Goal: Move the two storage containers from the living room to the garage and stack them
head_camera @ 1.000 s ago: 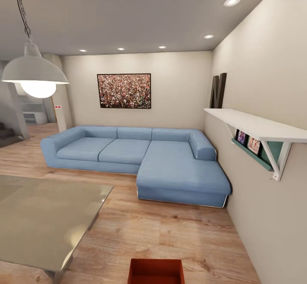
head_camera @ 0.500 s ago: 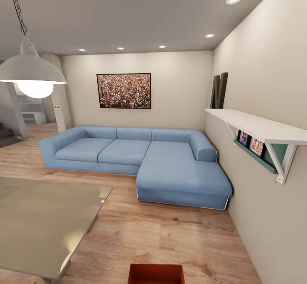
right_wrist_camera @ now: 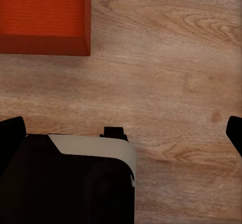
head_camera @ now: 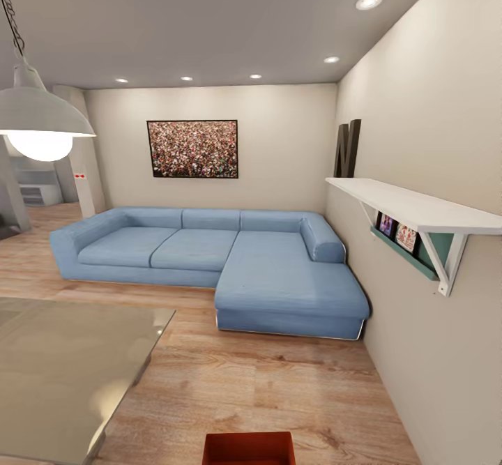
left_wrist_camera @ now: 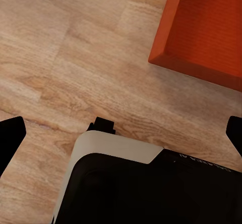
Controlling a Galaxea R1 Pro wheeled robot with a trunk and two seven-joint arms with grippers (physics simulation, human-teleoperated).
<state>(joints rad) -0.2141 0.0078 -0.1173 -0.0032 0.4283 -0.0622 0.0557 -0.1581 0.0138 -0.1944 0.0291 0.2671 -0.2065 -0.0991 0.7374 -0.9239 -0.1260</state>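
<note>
I am in the living room, on light wood planks [head_camera: 279, 381]. One red-orange storage container [head_camera: 249, 447] lies on the planks at the bottom edge of the head view, just ahead of me. Its corner also appears in the left wrist view [left_wrist_camera: 201, 30] and the right wrist view [right_wrist_camera: 43, 14]. My left gripper [left_wrist_camera: 121, 135] hangs open above the wood, apart from the container, with nothing between its fingers. My right gripper [right_wrist_camera: 122, 133] is also open and holds nothing. The garage and its floor are out of view.
A blue sectional sofa [head_camera: 230, 263] stands ahead against the far wall. A glass-topped table [head_camera: 63, 367] is near left, with a pendant lamp [head_camera: 38, 120] above it. A white wall shelf [head_camera: 411, 207] juts out on the right. My dark base [left_wrist_camera: 146, 188] shows under both wrists.
The whole head view has shifted: the sofa, picture and shelf slid left, and the container sits lower in the picture. The camera moved, not the things.
</note>
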